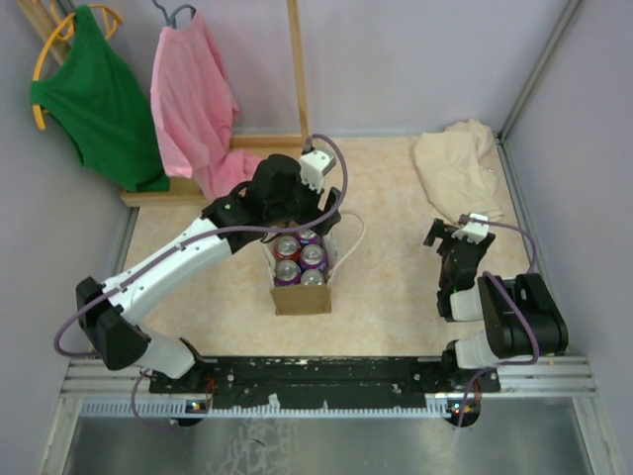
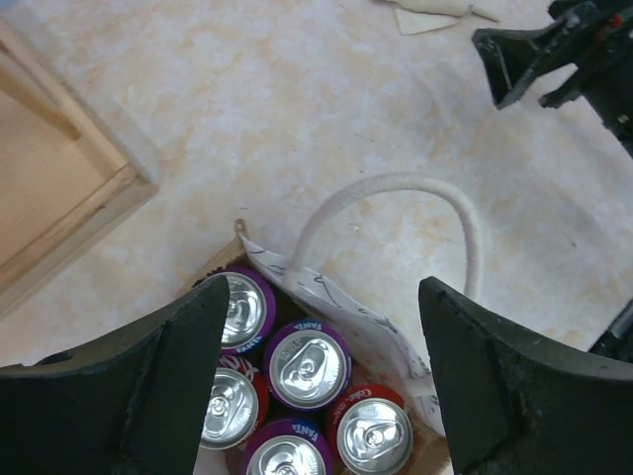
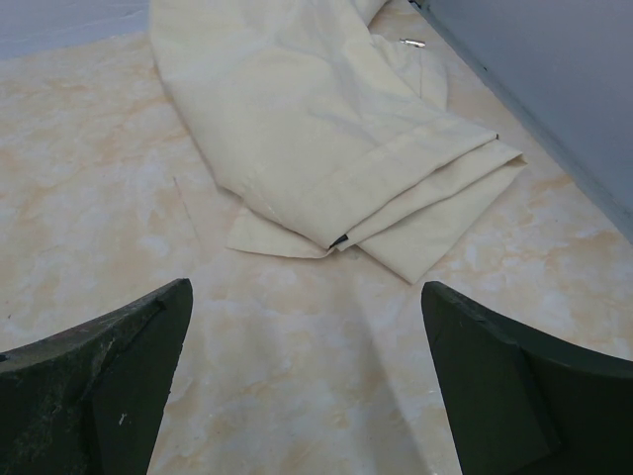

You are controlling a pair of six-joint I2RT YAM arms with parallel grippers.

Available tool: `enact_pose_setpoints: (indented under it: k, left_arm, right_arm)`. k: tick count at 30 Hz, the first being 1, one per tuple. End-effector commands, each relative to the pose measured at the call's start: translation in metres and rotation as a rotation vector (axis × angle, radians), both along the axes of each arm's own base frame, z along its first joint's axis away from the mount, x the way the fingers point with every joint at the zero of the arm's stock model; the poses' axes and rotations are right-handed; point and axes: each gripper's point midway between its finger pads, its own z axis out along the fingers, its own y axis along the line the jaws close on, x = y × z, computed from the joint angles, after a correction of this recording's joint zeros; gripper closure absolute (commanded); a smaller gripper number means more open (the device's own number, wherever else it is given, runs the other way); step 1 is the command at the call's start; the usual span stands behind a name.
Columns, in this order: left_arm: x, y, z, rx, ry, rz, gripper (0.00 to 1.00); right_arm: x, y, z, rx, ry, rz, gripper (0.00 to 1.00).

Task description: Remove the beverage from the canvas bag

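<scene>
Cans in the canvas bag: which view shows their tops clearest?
Left wrist: the cans fill the foreground, lids and pull tabs sharp. Top external shows them small inside the canvas bag. Right wrist shows none, only a cream cloth.

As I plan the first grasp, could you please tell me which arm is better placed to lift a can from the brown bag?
Left. The left claw, open, hangs over the soda cans in the canvas bag. The right claw, also open, faces the cream cloth, apart from the bag.

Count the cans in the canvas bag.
6 in the canvas bag, 5 of them in the left wrist view: purple can top left, Fanta can centre, red can left, Coke can right, purple-rimmed can bottom.
</scene>
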Motion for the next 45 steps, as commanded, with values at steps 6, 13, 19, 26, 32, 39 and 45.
enact_pose_setpoints:
  k: [6,13,19,26,32,39,45]
  left_arm:
    - [0.031,0.045,-0.011,0.024,0.052,0.228,0.34]
    - [0.031,0.06,-0.044,0.087,0.144,0.258,0.47]
    - [0.026,0.056,-0.069,0.092,0.232,0.244,0.41]
    - [0.029,0.058,-0.093,0.118,0.271,0.282,0.26]
    - [0.03,0.055,-0.106,0.133,0.298,0.287,0.23]
    - [0.038,0.06,-0.121,0.163,0.295,0.335,0.21]
    - [0.043,0.055,-0.13,0.161,0.3,0.337,0.16]
  right_arm:
    - [0.004,-0.002,0.011,-0.011,-0.042,-0.005,0.01]
    - [0.004,-0.002,0.011,-0.011,-0.041,-0.004,0.01]
    - [0.004,-0.002,0.011,-0.011,-0.042,-0.005,0.01]
    - [0.004,-0.002,0.011,-0.011,-0.042,-0.004,0.01]
    - [0.004,-0.002,0.012,-0.011,-0.042,-0.005,0.01]
    - [0.004,-0.002,0.012,-0.011,-0.042,-0.005,0.01]
    - [0.004,-0.002,0.011,-0.011,-0.041,-0.004,0.01]
